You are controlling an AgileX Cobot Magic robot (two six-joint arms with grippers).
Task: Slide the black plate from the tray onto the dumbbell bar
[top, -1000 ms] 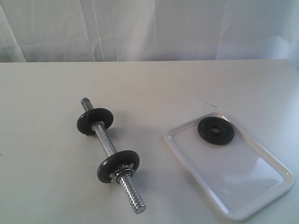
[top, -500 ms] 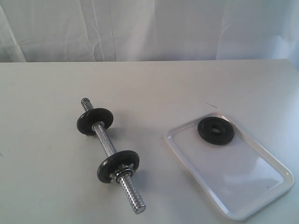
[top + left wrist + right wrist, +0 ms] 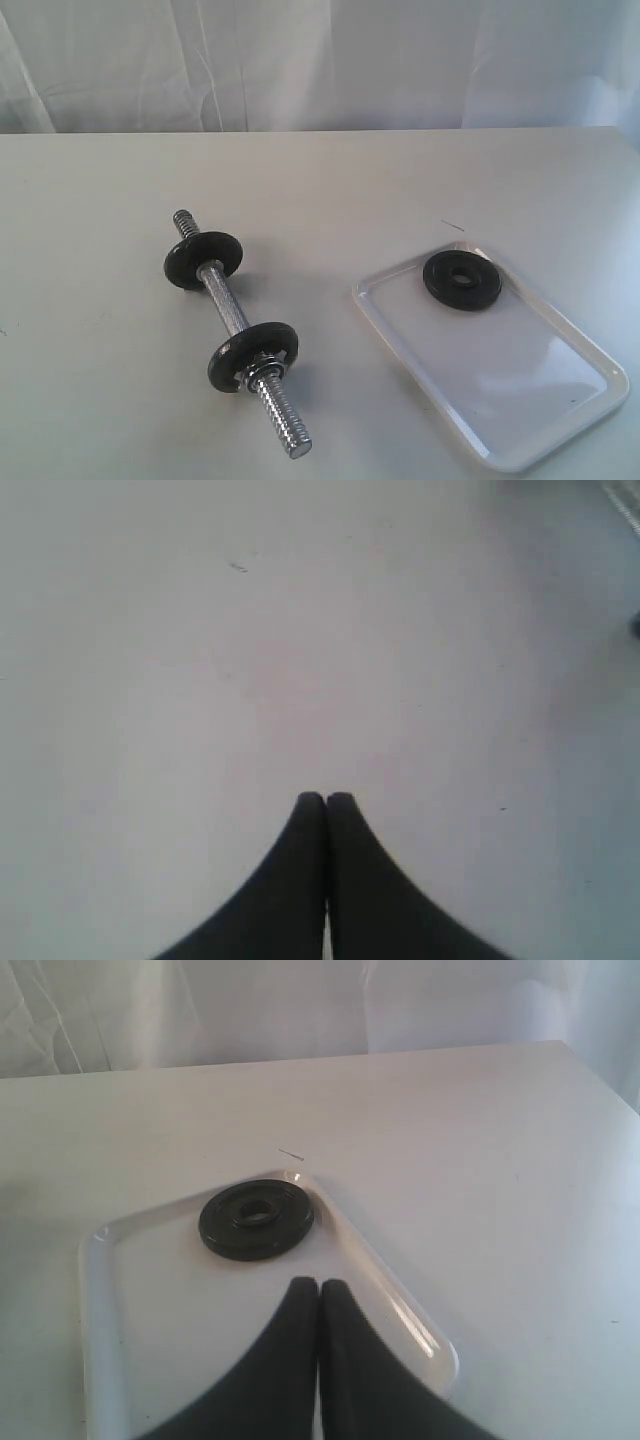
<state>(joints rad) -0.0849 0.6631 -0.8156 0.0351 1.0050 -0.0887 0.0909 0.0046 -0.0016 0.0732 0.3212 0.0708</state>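
The black plate (image 3: pixel 461 280) lies flat at the far end of the white tray (image 3: pixel 520 380) on the right of the table; the right wrist view also shows the plate (image 3: pixel 256 1220) and the tray (image 3: pixel 100 1290). On the left lies the dumbbell bar (image 3: pixel 238 322), chrome, with a black disc near each end and a silver nut by the nearer one. My right gripper (image 3: pixel 318 1284) is shut and empty, held still off the near side of the tray, pointing toward it. Over bare table, my left gripper (image 3: pixel 325 798) is shut with nothing in it. Neither gripper shows in the exterior view.
A white cloth backdrop (image 3: pixel 320 60) hangs behind the table's far edge. A small dark mark (image 3: pixel 452 226) lies on the table just beyond the tray. Bare tabletop (image 3: pixel 330 200) lies between the bar and the tray.
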